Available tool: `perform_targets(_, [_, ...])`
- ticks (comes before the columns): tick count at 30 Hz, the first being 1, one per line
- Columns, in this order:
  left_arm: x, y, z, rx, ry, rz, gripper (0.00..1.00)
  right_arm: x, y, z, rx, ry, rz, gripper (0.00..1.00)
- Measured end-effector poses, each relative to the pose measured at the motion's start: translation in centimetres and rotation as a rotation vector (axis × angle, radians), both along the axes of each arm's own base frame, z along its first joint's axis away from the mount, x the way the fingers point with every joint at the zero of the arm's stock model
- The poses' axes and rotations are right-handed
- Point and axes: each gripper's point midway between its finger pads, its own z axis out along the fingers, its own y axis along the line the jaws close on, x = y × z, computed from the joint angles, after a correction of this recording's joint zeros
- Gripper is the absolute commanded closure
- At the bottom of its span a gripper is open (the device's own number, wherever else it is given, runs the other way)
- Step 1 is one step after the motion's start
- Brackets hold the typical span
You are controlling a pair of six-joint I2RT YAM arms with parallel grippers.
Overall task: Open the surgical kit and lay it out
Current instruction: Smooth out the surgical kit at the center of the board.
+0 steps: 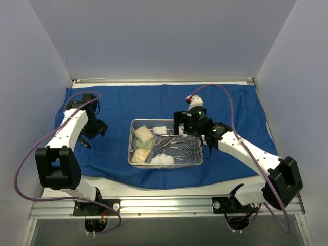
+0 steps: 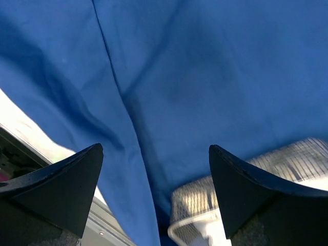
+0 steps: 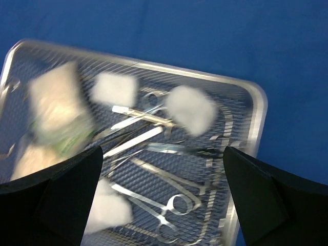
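No text, label, brand, number or sign is reading legibly in any view. The packets (image 3: 54,105) lying at the left of the wire-mesh tray (image 3: 259,105) are carrying faint greenish markings. These are appearing too blurred in the right wrist view, and too small in the top view, to be made out.
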Motion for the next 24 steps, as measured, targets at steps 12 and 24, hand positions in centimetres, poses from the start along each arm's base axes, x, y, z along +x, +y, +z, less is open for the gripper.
perform_targets(12, [1.6,2.5,-8.6,0.135,0.219,0.038,0.06,2.3,-14.7,-7.3,-0.071,0.163,-0.366,0.00])
perform_targets(24, [-4.9,10.2,-10.6,-0.030,0.211,0.469,0.06,2.4,-14.7,-7.9,-0.064,0.173,-0.347,0.00])
